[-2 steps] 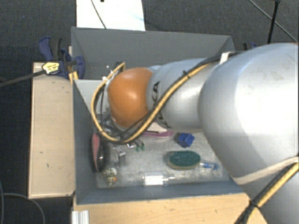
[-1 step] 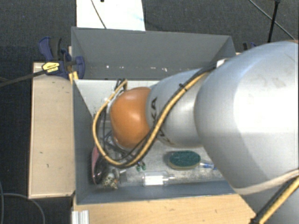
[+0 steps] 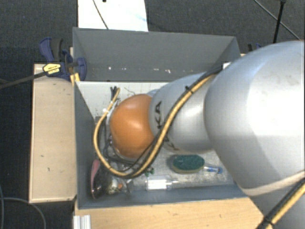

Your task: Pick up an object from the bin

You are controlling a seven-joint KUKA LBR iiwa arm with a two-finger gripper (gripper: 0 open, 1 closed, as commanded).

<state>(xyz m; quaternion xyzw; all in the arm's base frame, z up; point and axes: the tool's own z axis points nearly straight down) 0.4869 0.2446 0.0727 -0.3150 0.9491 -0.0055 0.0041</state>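
Cannot tell the gripper's state beneath the orange wrist cover [image 3: 131, 128]. Nearest candidates: a dark glossy thing [image 3: 101, 181] just beside it, a white tube [image 3: 159, 183] close by on the arm's side. Best to centre squarely over one, clear of the bin [image 3: 152, 51] wall, before closing.

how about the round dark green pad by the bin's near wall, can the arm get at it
Probably yes. The green pad lies uncovered on the bin floor, close beside the arm's orange wrist cover. Only a clear tube lies nearby, not on it.
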